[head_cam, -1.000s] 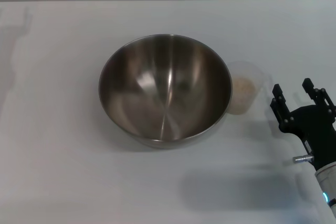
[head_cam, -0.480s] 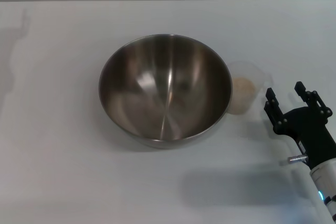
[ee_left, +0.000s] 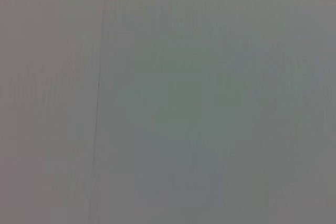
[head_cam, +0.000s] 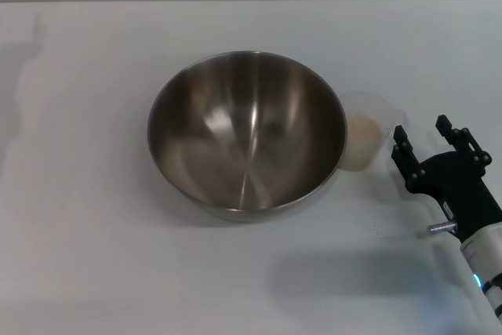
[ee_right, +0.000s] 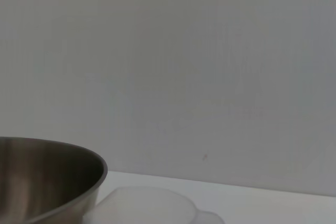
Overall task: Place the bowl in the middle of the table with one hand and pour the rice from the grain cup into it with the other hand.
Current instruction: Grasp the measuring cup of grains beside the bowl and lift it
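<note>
Bowl (head_cam: 247,135) sits upright near the middle of the desk (head_cam: 86,249), empty inside; placement looks done. Cup (head_cam: 365,132) stands just beside the bowl's right rim, rice (head_cam: 362,129) still in it as a pale heap; whether cup and bowl touch cannot be told.

Change over the last second: right pincer (head_cam: 423,132) has moved left, toward the cup, from a spot farther right. Its fingers stand apart, nothing between them, tips now close to the cup's right side but not around it.

Right wrist view shows the bowl rim and the cup's top edge low in the picture. Left arm out of sight; its wrist view shows only a blank grey surface.

Judgement: approach to grasp the cup under way; pour not yet begun.
</note>
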